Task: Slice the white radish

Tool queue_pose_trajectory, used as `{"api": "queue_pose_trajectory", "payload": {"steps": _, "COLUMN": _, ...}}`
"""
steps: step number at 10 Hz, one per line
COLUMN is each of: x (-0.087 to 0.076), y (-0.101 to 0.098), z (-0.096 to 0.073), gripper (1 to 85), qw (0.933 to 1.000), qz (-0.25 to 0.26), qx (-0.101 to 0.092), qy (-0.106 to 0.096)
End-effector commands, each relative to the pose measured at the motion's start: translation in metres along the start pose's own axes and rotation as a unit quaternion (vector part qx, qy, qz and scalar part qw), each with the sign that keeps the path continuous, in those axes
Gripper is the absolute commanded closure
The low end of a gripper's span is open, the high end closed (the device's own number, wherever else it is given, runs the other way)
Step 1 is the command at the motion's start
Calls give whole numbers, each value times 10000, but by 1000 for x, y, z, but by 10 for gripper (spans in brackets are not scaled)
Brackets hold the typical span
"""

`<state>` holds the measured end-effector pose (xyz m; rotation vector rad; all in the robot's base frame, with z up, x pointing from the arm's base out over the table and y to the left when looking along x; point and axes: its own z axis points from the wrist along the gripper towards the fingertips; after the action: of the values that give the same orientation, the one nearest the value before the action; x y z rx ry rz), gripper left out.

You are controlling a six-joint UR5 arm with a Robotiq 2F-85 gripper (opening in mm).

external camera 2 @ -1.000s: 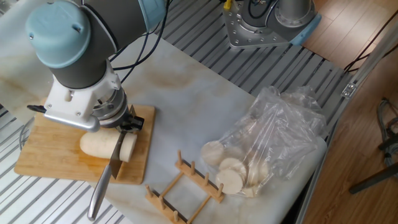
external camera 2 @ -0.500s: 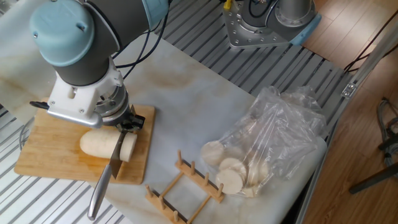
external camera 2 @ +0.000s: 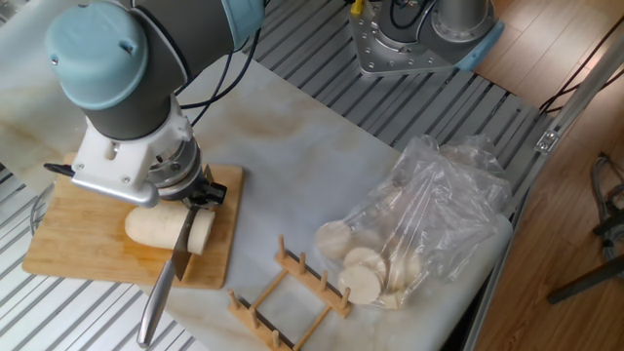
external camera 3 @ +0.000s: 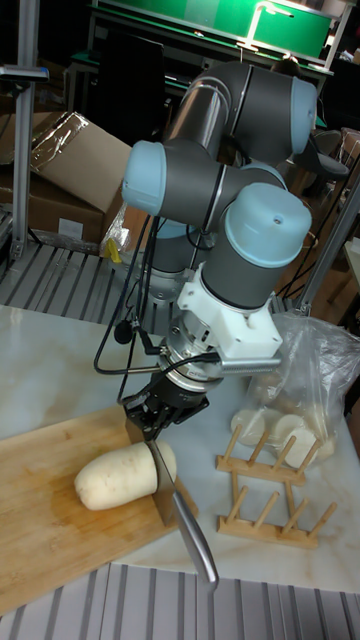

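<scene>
The white radish [external camera 2: 154, 226] lies on its side on the wooden cutting board [external camera 2: 78, 249], rounded end to the left. In the tall fixed view the white radish [external camera 3: 112, 476] rests on the same board [external camera 3: 50, 540]. A knife [external camera 2: 181, 246] stands edge-down in the radish near its right end, leaving a thick disc [external camera 2: 202, 232] on the far side of the blade. Its silver handle [external camera 3: 197, 545] sticks out past the board's front edge. My gripper [external camera 2: 200, 191] sits just above the radish, shut on the upper part of the knife [external camera 3: 160, 478]. The gripper [external camera 3: 158, 412] is black.
A clear plastic bag [external camera 2: 439, 210] with pale round slices [external camera 2: 359, 270] lies to the right. A small wooden peg rack [external camera 2: 291, 292] stands between bag and board. The robot base [external camera 2: 409, 34] is at the back. A floor edge runs along the right.
The arm's wrist has rocked slightly up and back down. Knife and radish stay where they were.
</scene>
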<state>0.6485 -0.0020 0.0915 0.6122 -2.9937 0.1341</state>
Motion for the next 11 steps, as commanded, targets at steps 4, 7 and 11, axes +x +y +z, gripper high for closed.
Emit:
{"api": "queue_pose_trajectory", "payload": {"steps": 4, "x": -20, "y": 8, "z": 0, "gripper": 843, "qw": 9997, "qz": 75, "qx": -76, "qy": -216}}
{"api": "queue_pose_trajectory", "payload": {"steps": 7, "x": 9, "y": -2, "z": 1, "gripper": 843, "qw": 9998, "qz": -86, "qx": -97, "qy": -160}}
{"api": "queue_pose_trajectory", "payload": {"steps": 11, "x": 24, "y": -5, "z": -2, "gripper": 843, "qw": 10000, "qz": -85, "qx": -13, "qy": 11}}
